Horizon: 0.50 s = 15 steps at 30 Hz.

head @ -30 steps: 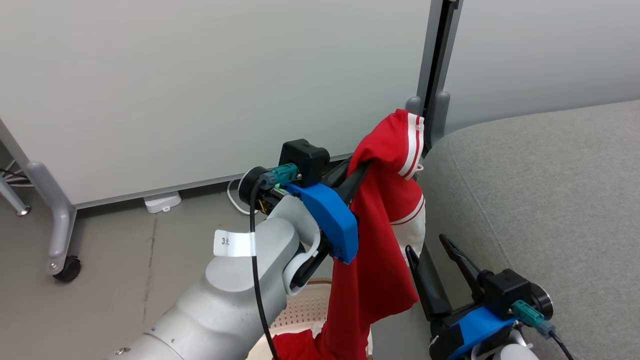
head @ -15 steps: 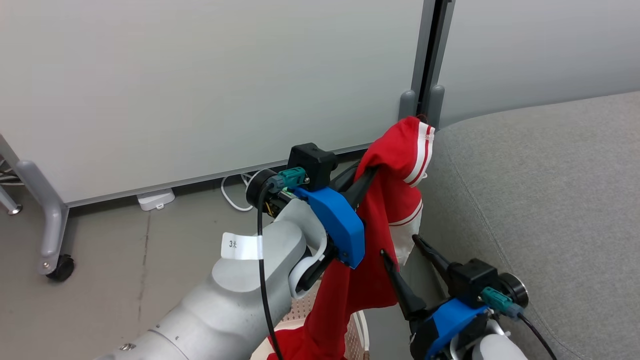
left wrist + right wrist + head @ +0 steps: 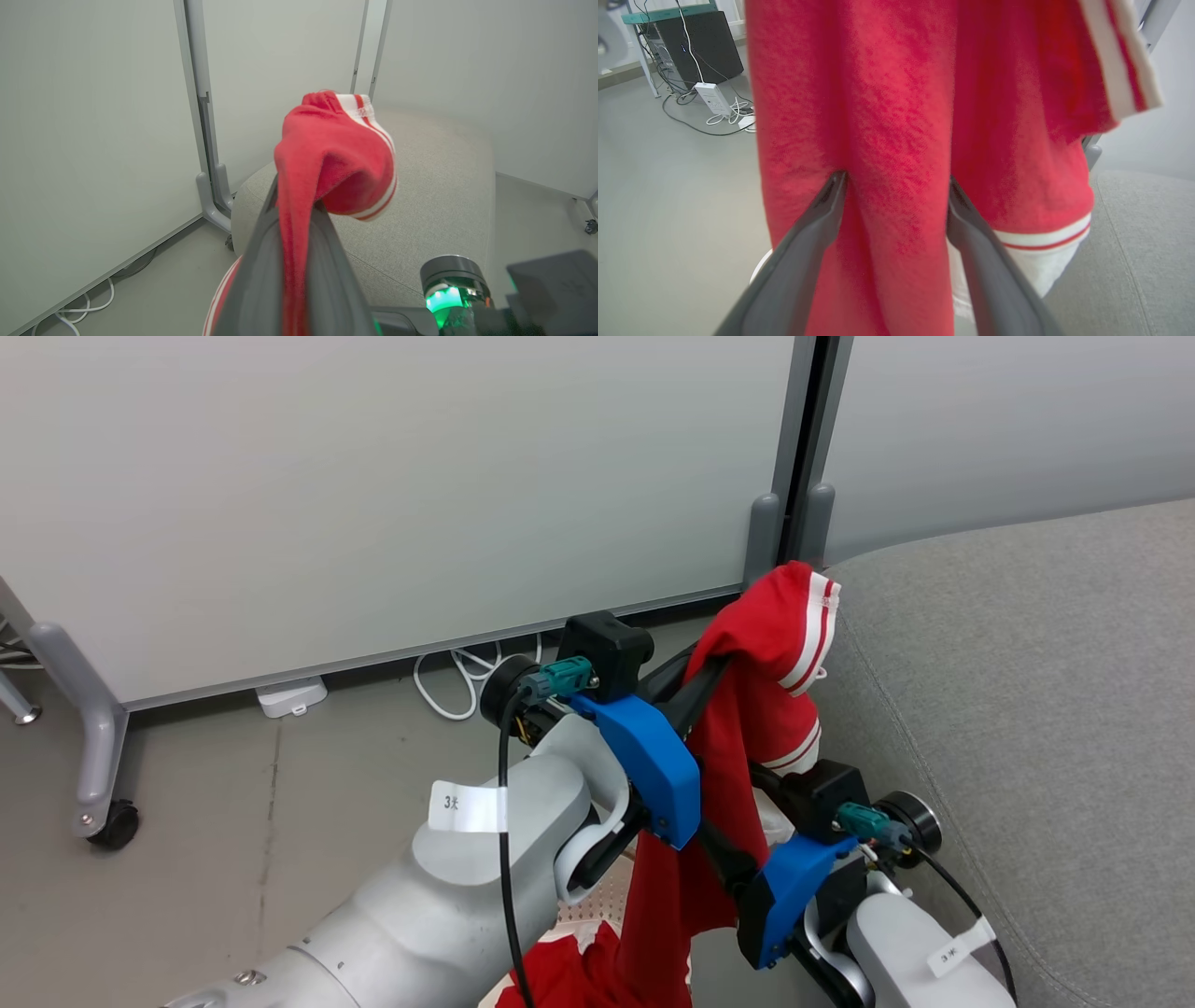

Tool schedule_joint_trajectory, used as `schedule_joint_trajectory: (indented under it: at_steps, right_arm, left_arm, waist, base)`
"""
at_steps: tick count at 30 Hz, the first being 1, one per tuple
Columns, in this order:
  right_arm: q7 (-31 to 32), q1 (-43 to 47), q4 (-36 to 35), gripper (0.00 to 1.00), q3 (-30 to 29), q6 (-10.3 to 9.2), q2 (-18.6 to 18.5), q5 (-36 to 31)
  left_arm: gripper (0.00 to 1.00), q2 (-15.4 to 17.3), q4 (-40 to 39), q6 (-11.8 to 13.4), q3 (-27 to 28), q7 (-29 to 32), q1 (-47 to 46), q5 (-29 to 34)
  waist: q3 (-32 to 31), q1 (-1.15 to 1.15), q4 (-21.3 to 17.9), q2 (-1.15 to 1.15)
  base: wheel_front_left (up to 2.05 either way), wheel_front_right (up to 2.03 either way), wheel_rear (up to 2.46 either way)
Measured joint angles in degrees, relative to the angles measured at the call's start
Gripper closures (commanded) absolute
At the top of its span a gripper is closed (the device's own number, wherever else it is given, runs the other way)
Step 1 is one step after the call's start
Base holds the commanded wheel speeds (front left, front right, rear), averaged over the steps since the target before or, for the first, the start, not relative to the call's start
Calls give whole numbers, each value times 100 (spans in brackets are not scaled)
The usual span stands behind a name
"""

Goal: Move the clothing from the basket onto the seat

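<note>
The left gripper (image 3: 698, 679) is pinching the red garment (image 3: 775, 635), which is dangling limply above the basket (image 3: 597, 899) at six o'clock. The right gripper (image 3: 894, 186) is straddling the hanging middle with its jaws wide, probably a sensible hold on light, floppy cloth. The seat (image 3: 1027, 663) is lying at three o'clock.

Holds L arm raised, left gripper (image 3: 299, 205) pinched tight on clothing (image 3: 336, 154). Sets right gripper (image 3: 896, 182) lower, fingers (image 3: 808, 233) spread wide, astride same cloth w/o clamping.
</note>
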Motion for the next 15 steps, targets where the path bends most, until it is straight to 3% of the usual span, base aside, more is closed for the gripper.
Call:
schedule_joint_trajectory:
  at_steps: [14,15]
  right_arm:
    - [-252,-921,924,0,1069,0,-163,903]
    - [-275,-947,978,43,1124,0,-164,966]
  left_arm:
    - [100,1,-42,13,-304,-92,-133,-230]
    - [100,2,-36,13,-314,-94,-140,-233]
  waist:
    - [-1,0,69,0]
    - [-1,0,70,0]
  base:
    - [0,0,0]
    - [0,0,0]
